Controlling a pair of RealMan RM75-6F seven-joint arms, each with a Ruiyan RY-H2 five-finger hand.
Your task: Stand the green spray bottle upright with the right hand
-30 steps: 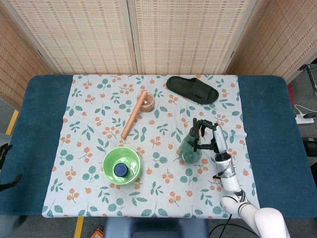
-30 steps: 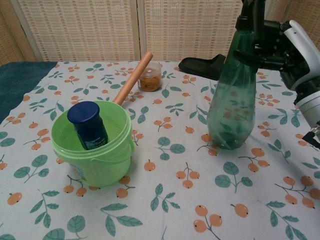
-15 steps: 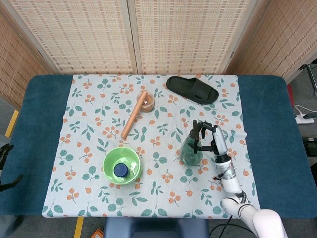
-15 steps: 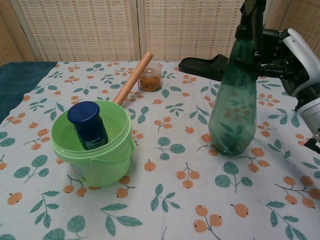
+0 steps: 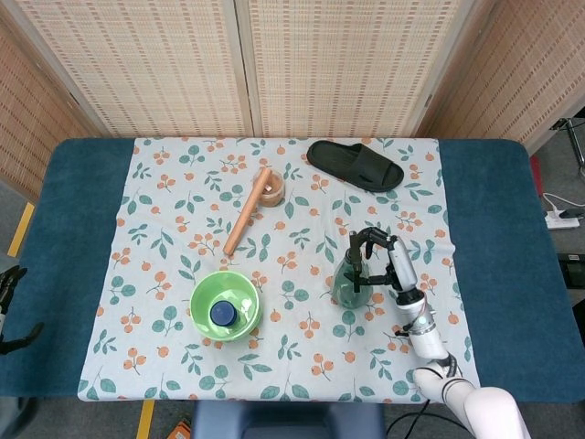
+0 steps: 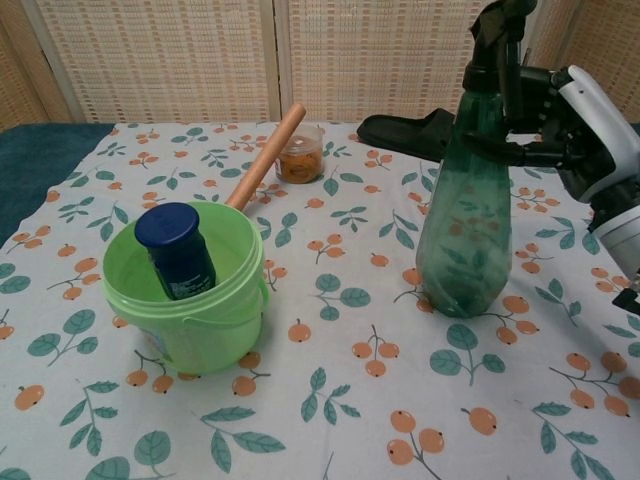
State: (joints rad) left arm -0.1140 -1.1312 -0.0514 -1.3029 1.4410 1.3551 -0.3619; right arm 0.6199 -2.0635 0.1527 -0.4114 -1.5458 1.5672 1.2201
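The green spray bottle (image 5: 350,282) (image 6: 465,220) stands upright on the floral cloth at the right of the table, its black trigger head on top. My right hand (image 5: 395,265) (image 6: 588,125) is at its right side, and the dark fingers (image 6: 522,110) wrap the neck and shoulder of the bottle. The bottle's base rests on the cloth. At the left edge of the head view only dark bits of my left hand (image 5: 9,279) show, beyond the table; its fingers are spread open.
A green bowl (image 5: 199,302) (image 6: 125,292) holding a blue-capped jar (image 5: 222,314) (image 6: 175,245) sits left of the bottle. Behind lie a wooden stick (image 5: 245,215) (image 6: 265,158), a small jar (image 5: 271,190) (image 6: 300,160) and a black slipper (image 5: 355,165) (image 6: 405,133).
The bottle went from a slight lean to straight upright and settled on the cloth. My right hand shifted a little nearer with it, fingers still around the neck.
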